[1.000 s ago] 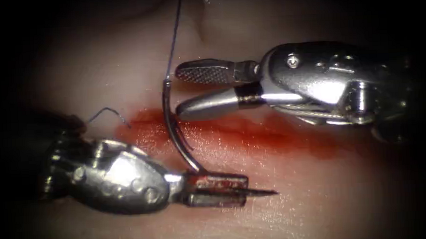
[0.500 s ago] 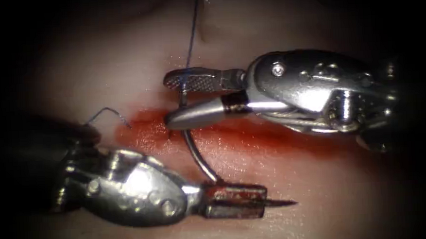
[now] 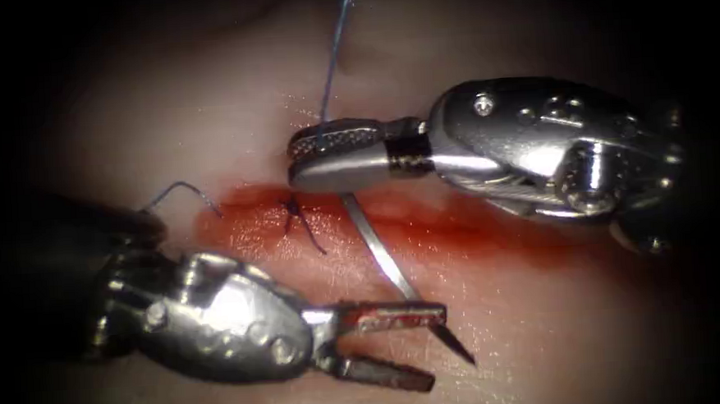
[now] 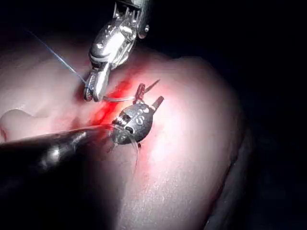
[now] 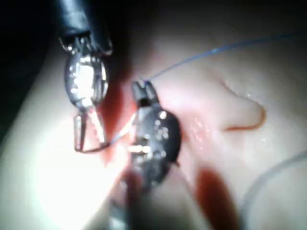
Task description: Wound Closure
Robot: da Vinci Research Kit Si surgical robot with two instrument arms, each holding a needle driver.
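- Right pincer (image 3: pixel 325 159): pressed together, pinching the needle (image 3: pixel 384 262) at its thread end.
- Left pincer (image 3: pixel 413 347): spread, holding nothing, at 6 o'clock of the cut.
- Needle: free of the tissue (image 3: pixel 548 332), tip toward 5 o'clock; judged stiff, slippery, best gripped mid-curve.
- Thread (image 3: pixel 336 55): runs toward 12 o'clock; judged limp, light.

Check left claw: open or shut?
Open. The left claw has its jaws spread, holding nothing; the needle, out of the tissue, hangs from the right claw.

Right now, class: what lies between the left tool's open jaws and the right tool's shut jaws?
In the endoscope view, the needle's bare shaft over red fluid, held by the right tool.
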